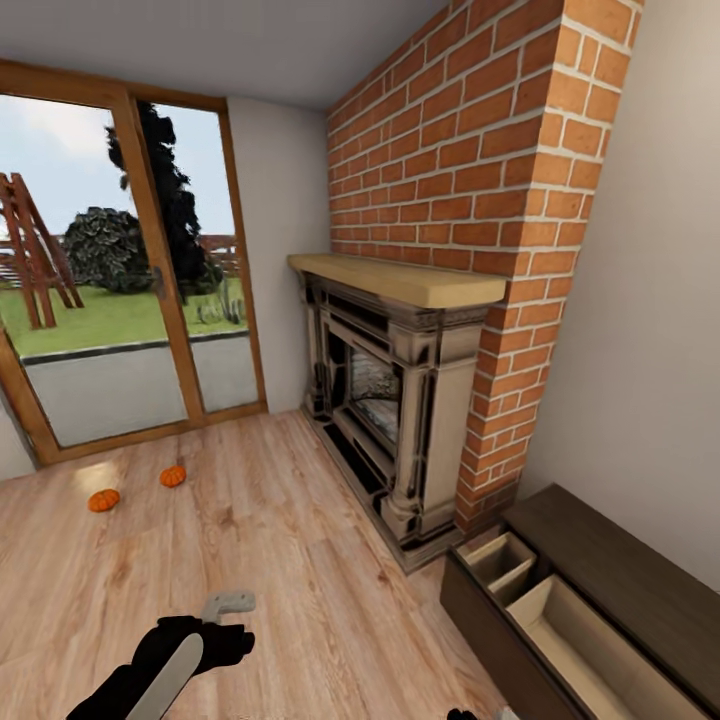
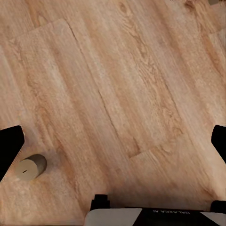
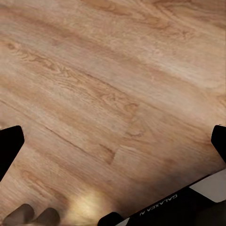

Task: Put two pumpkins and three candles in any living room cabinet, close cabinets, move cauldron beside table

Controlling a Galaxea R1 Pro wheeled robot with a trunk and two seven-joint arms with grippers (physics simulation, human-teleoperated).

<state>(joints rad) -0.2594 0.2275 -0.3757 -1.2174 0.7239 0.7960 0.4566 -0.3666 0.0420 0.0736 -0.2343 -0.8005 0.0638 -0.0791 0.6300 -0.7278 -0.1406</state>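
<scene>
Wood floor [image 1: 280, 560]: two pumpkins [image 1: 103, 500] near glass door [image 1: 120, 270]; cabinet [image 1: 600, 600] drawers open (pale insides); left gripper [image 2: 113, 141] and right gripper [image 3: 113, 141] spread, empty.

Pumpkins [image 1: 103, 500] [image 1: 173, 476] left by the door [image 1: 110, 270]; open cabinet [image 1: 590, 620], seemingly empty, right.

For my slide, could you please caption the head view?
Two pumpkins lie on the floor by the glass door; cabinet drawer open.
</scene>
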